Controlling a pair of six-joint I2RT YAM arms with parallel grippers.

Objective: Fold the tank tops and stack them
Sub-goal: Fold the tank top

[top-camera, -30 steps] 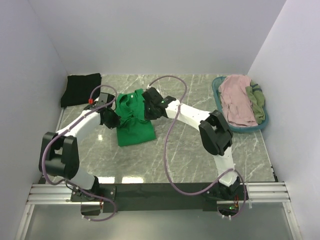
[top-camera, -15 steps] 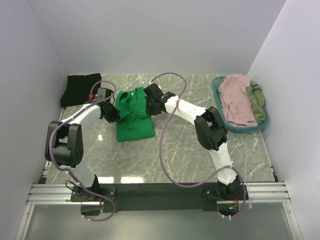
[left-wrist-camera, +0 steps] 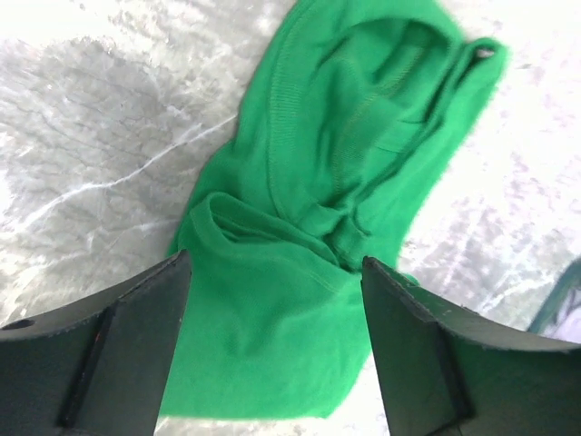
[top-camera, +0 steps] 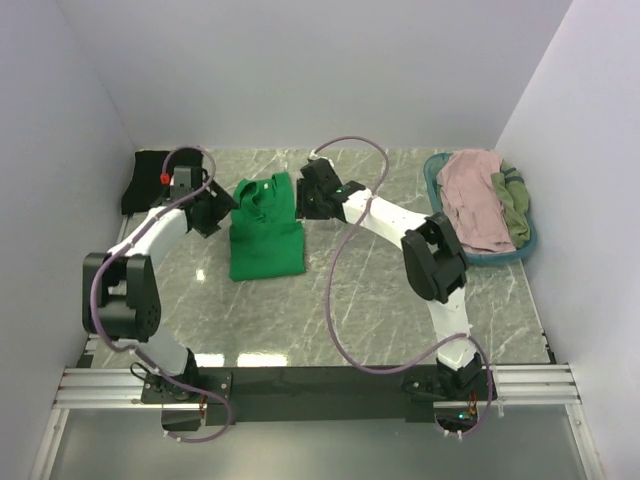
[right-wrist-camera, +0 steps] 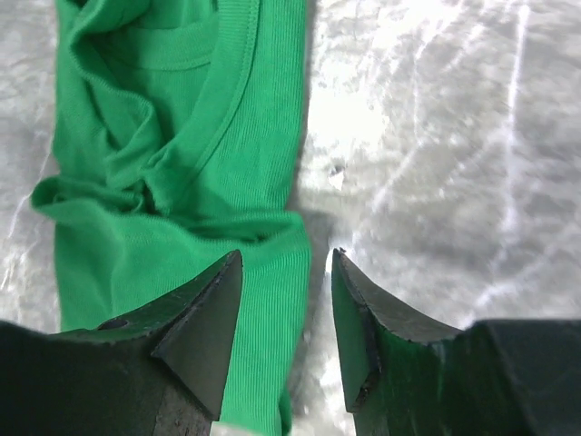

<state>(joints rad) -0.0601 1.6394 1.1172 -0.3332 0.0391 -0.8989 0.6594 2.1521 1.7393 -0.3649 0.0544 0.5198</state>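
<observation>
The bright green tank top [top-camera: 265, 232] lies folded on the marble table, its rumpled neck end toward the back. My left gripper [top-camera: 213, 212] hovers at its left edge, open, with the green cloth [left-wrist-camera: 336, 209] below the spread fingers and nothing pinched [left-wrist-camera: 274, 263]. On the other side my right gripper [top-camera: 305, 200] is open too, straddling the right border of the green top [right-wrist-camera: 182, 163] without holding it [right-wrist-camera: 287, 257]. A black tank top [top-camera: 152, 178] lies folded in the back left corner. Dusty pink [top-camera: 470, 205] and olive [top-camera: 512, 205] tops fill the basket.
A teal oval basket [top-camera: 432, 185] stands at the back right against the wall. White walls close in the table on the left, back and right. Purple cables loop over both arms. Bare marble [top-camera: 380, 300] stretches in front of the green top.
Both grippers have opened and let go of the green top, which now lies flatter and a little further back. Both arms have shifted toward the back of the table.
</observation>
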